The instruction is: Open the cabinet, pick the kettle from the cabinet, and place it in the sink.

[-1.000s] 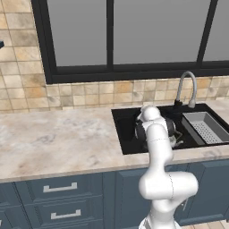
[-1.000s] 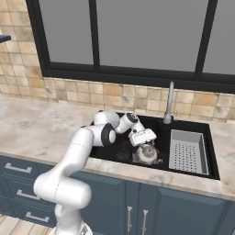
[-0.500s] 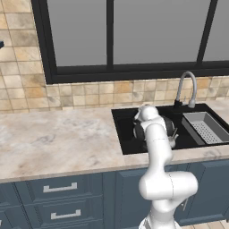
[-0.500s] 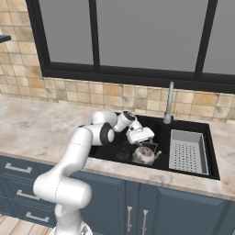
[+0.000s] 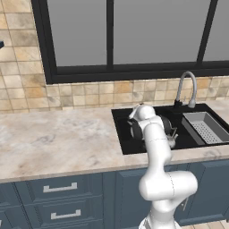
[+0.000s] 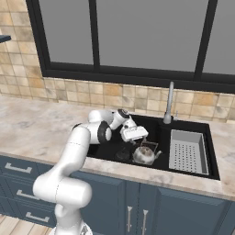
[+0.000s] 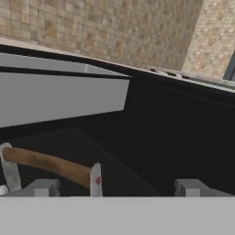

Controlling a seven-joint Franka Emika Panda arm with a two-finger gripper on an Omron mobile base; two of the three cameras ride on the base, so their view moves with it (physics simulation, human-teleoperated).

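Observation:
The silver kettle (image 6: 146, 155) stands upright on the floor of the black sink (image 6: 104, 148), near its front wall. My gripper (image 6: 137, 140) hangs open just above and behind it, touching nothing. In the hand view the kettle's brown-topped handle (image 7: 46, 163) arches low at the left, by the left fingertip, and the gripper (image 7: 118, 188) holds nothing between its tips. In the left base view my arm covers most of the kettle (image 5: 171, 134) inside the sink (image 5: 121, 133). Of the cabinet, just a dark blue corner (image 5: 1, 44) pokes in at the left edge.
A grey perforated tray (image 6: 186, 150) fills the sink's right end, and the silver gooseneck faucet (image 6: 169, 103) rises behind the basin. Marble counter (image 5: 53, 141) runs to the left. Blue drawers (image 5: 60, 188) sit below it. A dark-framed window backs the tiled wall.
The hand has lifted a little and drawn back from the kettle, jaws wide. The kettle has shifted and turned a little in the sink.

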